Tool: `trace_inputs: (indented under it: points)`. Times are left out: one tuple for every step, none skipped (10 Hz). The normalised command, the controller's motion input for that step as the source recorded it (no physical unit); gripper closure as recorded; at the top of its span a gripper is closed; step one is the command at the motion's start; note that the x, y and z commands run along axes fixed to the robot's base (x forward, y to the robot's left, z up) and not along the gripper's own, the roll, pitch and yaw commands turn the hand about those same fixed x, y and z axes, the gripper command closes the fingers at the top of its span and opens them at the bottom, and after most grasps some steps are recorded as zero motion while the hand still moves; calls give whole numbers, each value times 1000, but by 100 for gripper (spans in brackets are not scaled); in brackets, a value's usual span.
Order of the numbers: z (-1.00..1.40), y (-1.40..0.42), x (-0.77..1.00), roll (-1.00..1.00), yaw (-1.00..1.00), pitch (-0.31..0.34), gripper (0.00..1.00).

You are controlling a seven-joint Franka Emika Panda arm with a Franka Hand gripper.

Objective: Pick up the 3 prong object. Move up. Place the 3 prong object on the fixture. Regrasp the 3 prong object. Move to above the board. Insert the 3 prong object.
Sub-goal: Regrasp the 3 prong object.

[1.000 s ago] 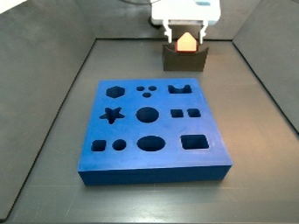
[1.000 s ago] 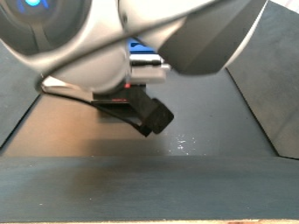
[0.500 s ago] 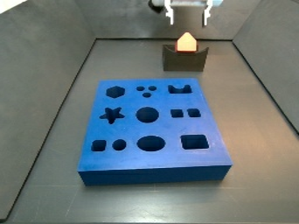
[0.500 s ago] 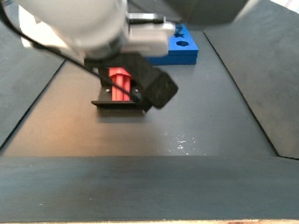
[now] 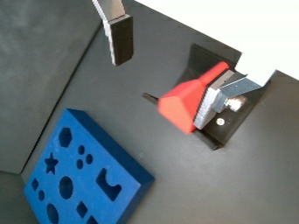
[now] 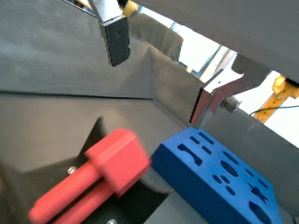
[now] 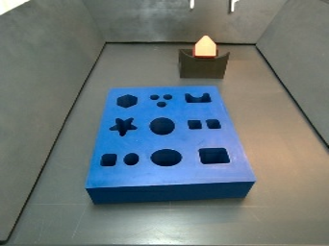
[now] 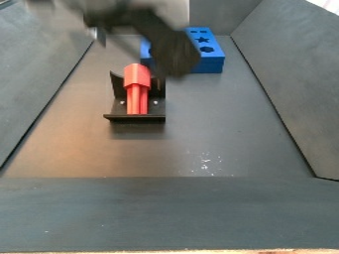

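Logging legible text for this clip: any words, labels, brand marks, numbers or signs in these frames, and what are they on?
None: no readable text in any view.
The board carries only shaped cut-outs, no lettering.
The 3 prong object and the fixture under it are unmarked.
The claw, open above them with nothing between its fingers, shows no label.

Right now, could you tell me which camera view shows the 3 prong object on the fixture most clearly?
A side view shows the 3 prong object best: its full red length lies in the fixture, untouched. Another side view shows only its small tip. Both wrist views show it close, but in one it is partly behind a finger of the open hand, raised above it.
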Motion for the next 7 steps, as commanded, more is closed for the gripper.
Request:
trace_inputs:
  points:
    - [616, -923, -127, 1000, 23, 43, 0]
    - [340, -715, -81, 1000, 22, 41, 0]
    - [125, -542, -55, 1000, 22, 39, 0]
    - [16, -364, -30, 1000, 22, 37, 0]
    - [21, -107, -28, 1000, 23, 34, 0]
    - [30, 5, -40, 1000, 23, 32, 0]
    - [7, -17, -34, 1000, 24, 26, 0]
